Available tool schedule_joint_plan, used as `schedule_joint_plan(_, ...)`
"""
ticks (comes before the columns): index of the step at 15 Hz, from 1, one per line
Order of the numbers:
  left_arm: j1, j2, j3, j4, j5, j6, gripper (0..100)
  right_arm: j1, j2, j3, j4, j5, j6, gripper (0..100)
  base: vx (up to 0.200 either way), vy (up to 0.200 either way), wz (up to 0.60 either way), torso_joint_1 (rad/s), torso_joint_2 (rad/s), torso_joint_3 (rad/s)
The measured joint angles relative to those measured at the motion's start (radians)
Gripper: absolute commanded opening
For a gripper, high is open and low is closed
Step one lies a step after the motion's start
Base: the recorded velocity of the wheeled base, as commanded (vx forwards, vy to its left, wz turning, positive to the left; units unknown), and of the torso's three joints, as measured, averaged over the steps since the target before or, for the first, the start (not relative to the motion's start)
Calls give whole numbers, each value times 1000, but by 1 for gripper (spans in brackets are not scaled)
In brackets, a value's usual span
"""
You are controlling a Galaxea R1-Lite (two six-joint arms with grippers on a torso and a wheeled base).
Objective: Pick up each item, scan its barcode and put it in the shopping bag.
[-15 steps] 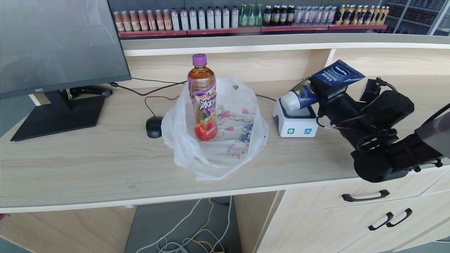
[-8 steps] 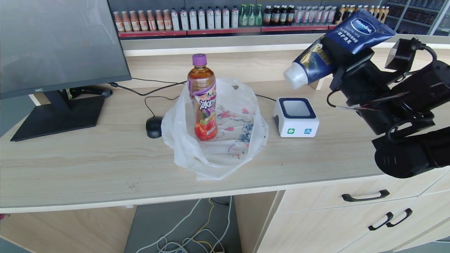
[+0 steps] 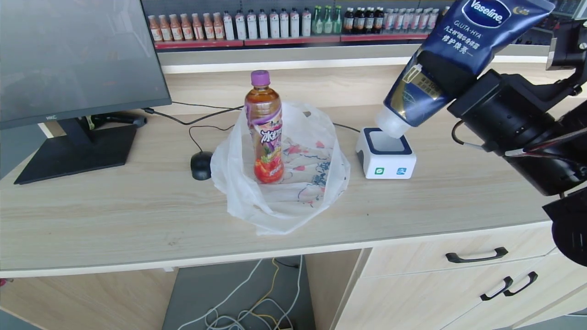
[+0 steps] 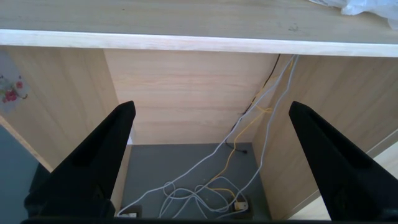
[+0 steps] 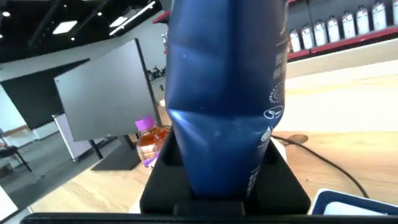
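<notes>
The tube (image 3: 463, 32) was held raised near the scanner (image 3: 386, 158), tilted, cap end down toward it, with the right gripper (image 3: 456, 85) clamped round its middle. Just left of the scanner the bag (image 3: 279, 201) lay open with a bottle (image 3: 265, 133) upright in it. Bare counter (image 3: 114, 211) ran from the scanner to the front edge. Under that edge the left gripper (image 4: 211, 168) gaped wide, holding nothing.
</notes>
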State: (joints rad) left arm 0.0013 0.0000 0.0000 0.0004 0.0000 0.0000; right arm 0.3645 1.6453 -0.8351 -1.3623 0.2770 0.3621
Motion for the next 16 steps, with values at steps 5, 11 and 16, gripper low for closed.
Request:
schedule_joint_plan(5,0,0,0,0,0,0,100,-4,-78,187,10,-31,-327,0,0,0,0,0,0,0)
schedule_joint_plan(11,-1,0,0,0,0,9,100,-52,-149,380,-7,-123,-487,0,0,0,0,0,0,0)
schedule_joint_plan(16,-1,0,0,1,0,9,100,-82,-192,399,-1,-131,-484,0,0,0,0,0,0,0)
